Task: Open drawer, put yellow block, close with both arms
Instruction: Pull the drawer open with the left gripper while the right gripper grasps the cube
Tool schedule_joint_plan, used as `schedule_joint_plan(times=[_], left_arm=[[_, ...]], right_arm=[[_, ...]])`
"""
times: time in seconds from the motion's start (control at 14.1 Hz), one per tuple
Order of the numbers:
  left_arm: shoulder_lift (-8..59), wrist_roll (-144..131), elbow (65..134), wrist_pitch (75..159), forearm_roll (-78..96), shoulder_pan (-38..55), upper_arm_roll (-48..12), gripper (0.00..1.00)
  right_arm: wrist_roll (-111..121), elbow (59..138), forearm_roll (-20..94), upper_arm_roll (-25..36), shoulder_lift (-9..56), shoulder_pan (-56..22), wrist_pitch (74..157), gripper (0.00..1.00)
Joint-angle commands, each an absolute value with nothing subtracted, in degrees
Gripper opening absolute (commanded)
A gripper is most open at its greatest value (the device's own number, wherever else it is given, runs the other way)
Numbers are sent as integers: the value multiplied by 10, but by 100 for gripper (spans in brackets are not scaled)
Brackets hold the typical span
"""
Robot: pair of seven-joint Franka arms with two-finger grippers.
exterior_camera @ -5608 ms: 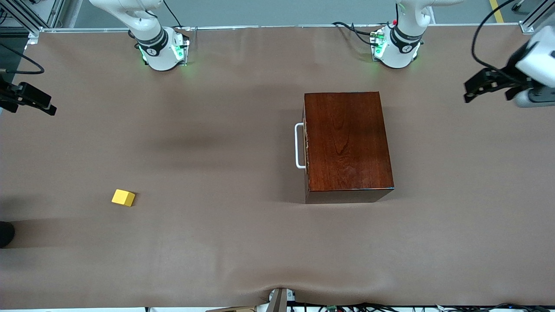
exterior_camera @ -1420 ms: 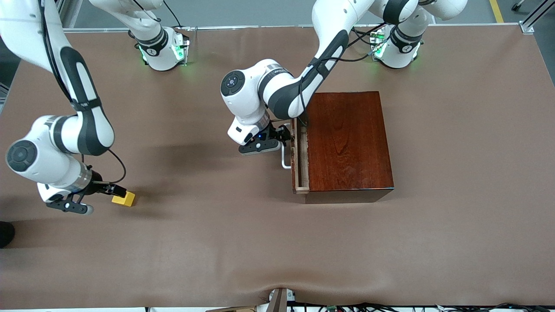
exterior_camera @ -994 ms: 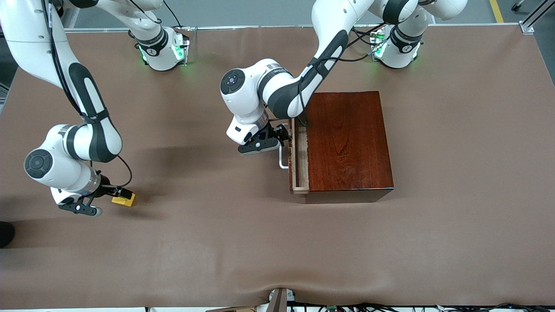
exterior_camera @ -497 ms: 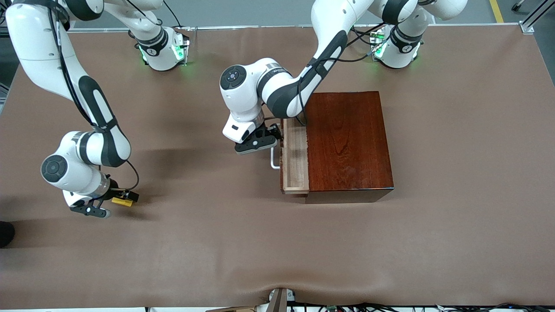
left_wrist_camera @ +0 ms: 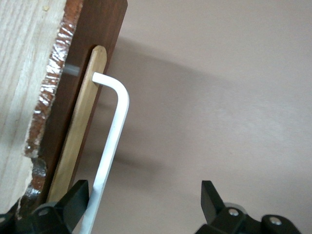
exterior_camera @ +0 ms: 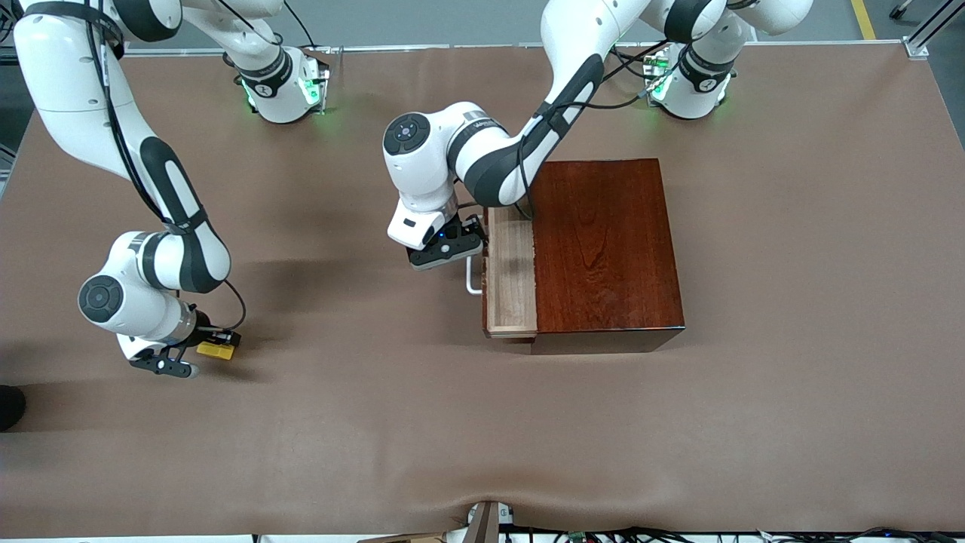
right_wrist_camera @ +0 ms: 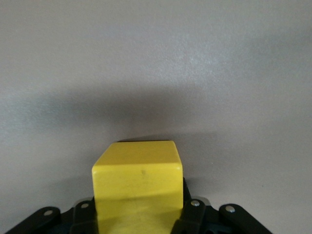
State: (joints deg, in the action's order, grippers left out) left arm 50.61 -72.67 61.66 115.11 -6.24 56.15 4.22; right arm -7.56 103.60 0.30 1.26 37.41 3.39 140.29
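Right hand (exterior_camera: 219, 343) low on the worktop (exterior_camera: 362, 422) toward the right arm's end, closed on the yellow block (exterior_camera: 213, 350), pads pressed against two facing sides of it

Seen in the right wrist view as the yellow block (right_wrist_camera: 138, 189) filling the gap between the black fingers (right_wrist_camera: 191, 214), its top face and one side face lit, brown surface close under it

Left hand (exterior_camera: 471, 243) down at the front of the drawer (exterior_camera: 511, 275), set about the white handle (exterior_camera: 473, 276) at the end farther from the front camera

In the left wrist view: white handle (left_wrist_camera: 111, 141) running down between the two black fingertips (left_wrist_camera: 74, 201), one tip just beside the bar, the other well apart from it, so the left hand spread open around the handle, not clamped

Drawer pulled partway out of the reddish-brown wooden box (exterior_camera: 603, 245), a strip of pale tray floor showing, nothing visible lying in that strip

Wooden box standing nearer the left arm's end, with the drawer's front facing the right arm's end

Yellow block well apart from the drawer, nearer to the front camera than the handle

Both green-lit bases (exterior_camera: 283, 87) along the worktop edge farthest from the front camera
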Motion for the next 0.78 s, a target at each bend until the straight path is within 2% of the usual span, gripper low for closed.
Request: schedule_joint_plan(times=[0.0, 0.5, 0.71], left_arm=[[537, -752, 587, 1217, -36, 567, 25, 100], [534, -756, 588, 1229, -29, 567, 26, 100], [521, -754, 591, 1179, -29, 565, 28, 100]], right_arm=[[-79, 1027, -8, 5, 346, 34, 1391, 0], [-37, 986, -9, 4, 280, -9, 1270, 0], [7, 984, -10, 4, 254, -8, 1262, 0]])
